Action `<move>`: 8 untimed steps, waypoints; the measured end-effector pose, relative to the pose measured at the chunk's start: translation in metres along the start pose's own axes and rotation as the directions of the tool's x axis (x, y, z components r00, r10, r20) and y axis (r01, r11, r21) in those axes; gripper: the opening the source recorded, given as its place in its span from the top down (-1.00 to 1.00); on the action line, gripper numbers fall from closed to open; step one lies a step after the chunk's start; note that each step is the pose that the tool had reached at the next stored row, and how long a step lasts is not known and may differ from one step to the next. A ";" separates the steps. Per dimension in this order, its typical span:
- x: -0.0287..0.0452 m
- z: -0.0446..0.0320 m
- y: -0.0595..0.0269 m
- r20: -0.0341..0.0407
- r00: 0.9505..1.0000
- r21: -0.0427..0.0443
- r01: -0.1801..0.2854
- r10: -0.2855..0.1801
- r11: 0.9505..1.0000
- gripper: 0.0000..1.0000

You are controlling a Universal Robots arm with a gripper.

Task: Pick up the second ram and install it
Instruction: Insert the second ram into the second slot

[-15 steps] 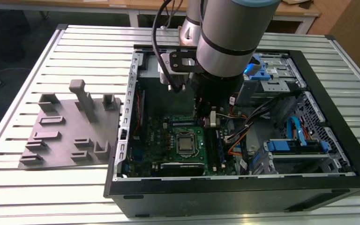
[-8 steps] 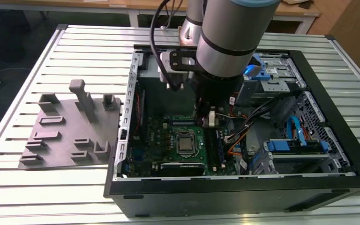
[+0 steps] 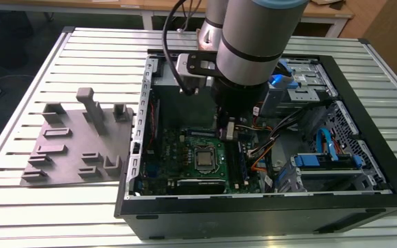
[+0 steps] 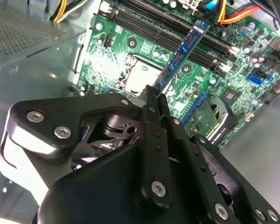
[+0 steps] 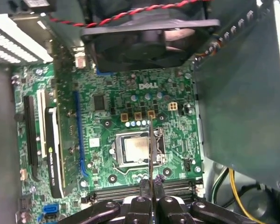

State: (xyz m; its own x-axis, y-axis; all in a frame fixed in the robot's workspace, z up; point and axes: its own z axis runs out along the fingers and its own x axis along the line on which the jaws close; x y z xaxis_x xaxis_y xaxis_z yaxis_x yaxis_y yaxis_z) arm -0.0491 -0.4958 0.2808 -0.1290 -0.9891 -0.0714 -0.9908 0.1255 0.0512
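My gripper [image 3: 227, 130] reaches down into the open computer case [image 3: 364, 103], above the green motherboard [image 3: 178, 155] and close to the processor socket [image 3: 205, 157]. It is shut on the second ram [image 4: 182, 51], a thin blue-green stick that juts out from between the fingertips [image 4: 155, 95]. In the second wrist view the stick hangs tilted over the long black memory slots [image 4: 149, 28], apart from them. The first wrist view shows the ram [image 5: 150, 149] edge-on as a thin line over the socket [image 5: 133, 149], with the gripper [image 5: 150, 185] clamped on its near end.
A grey fixture block [image 3: 74, 139] with upright posts lies on the slatted table at the exterior view's left. Inside the case are a black fan [image 5: 144, 32], an expansion card [image 5: 53, 149], orange and yellow cables [image 3: 264, 152] and a drive cage [image 3: 322, 160].
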 end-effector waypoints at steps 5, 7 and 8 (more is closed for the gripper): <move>0.0000 0.0003 0.0000 0.004 0.997 0.005 -0.073 0.073 0.997 0.72; 0.0000 0.0003 0.0000 0.005 0.995 0.007 -0.100 0.099 0.995 0.72; 0.0000 0.0004 0.0000 0.006 0.994 0.008 -0.113 0.113 0.994 0.72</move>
State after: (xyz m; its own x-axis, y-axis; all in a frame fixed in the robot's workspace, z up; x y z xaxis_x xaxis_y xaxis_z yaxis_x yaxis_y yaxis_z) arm -0.0491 -0.4958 0.2804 -0.2399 -0.9682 -0.0714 -0.9702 0.2367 0.0512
